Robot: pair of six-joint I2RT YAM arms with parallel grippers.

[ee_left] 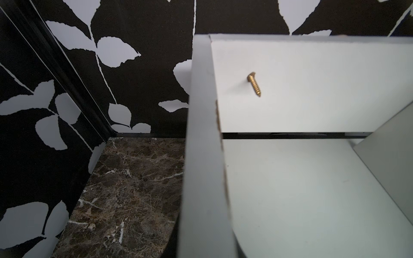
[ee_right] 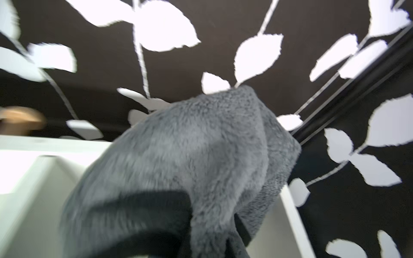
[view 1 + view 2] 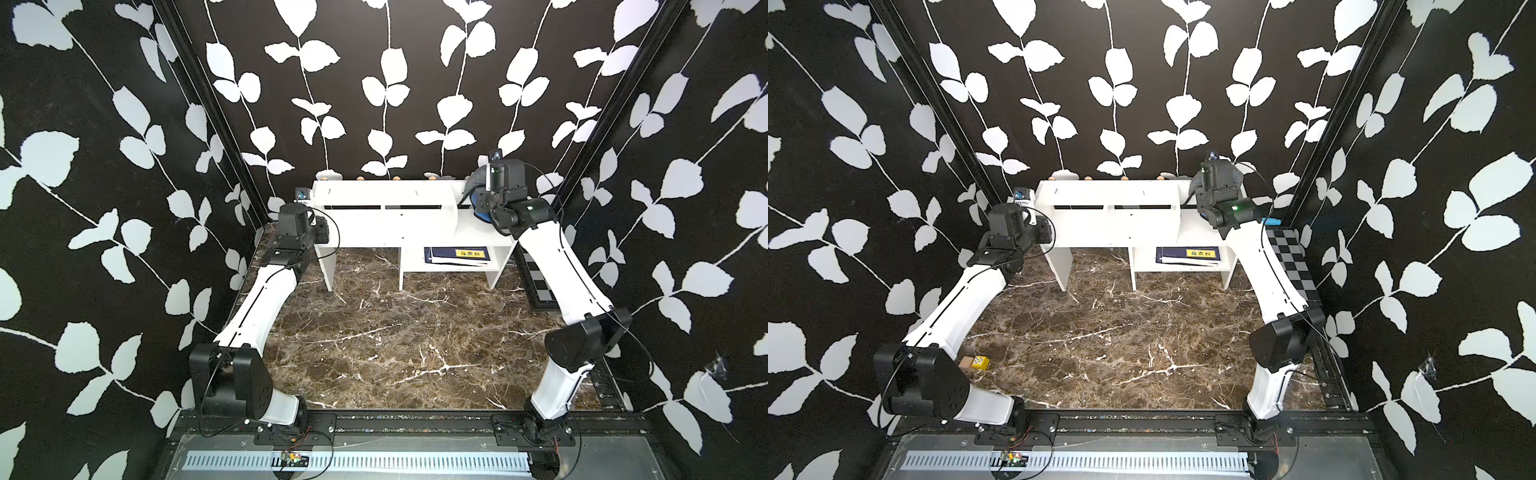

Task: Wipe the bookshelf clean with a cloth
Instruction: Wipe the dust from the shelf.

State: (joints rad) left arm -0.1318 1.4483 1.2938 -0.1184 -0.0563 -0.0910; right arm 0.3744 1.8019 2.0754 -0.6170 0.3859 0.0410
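**Cloth: location and grip.** The cloth (image 3: 477, 185) is at the right end of the bookshelf (image 3: 395, 224), bunched over the upper ledge there. Its grey side faces up and a fold of blue shows below. The right tool (image 3: 485, 194) is clenched on the cloth. In the right wrist view the grey pile drapes over the tool and covers both fingers.

**Left tool.** The left tool (image 3: 302, 196) stands at the left end of the bookshelf, with its fingers astride the edge of the end panel. Its fingertips show at the bottom of the left wrist view, gripping the panel between them.

**Handling the cloth.** Treat the cloth as light, limp and compressible.
- It will mould to ledges and corners but gives no stiffness of its own.
- Hold it by the bunched middle, as it is now, so that a thick pad of pile lies between the tool and the board.
- Loose corners will probably trail.

**Snag points.**
- A brass screw (image 1: 254, 84) sticks out of the back panel near the left end of the bookshelf.
- Small wooden knobs (image 3: 360, 178) line its rear top edge.

**Handling the bookshelf.** The bookshelf appears to be thin white board standing free on the counter (image 3: 395, 340).
- Expect it to slide or rock under a firm push.
- Wipe with light pressure, along the length of the bookshelf.
- The left end panel shows a chipped edge, so do not drag the tool across it.
- A book (image 3: 457, 254) lies in the lower right compartment of the bookshelf. Wipe around it.
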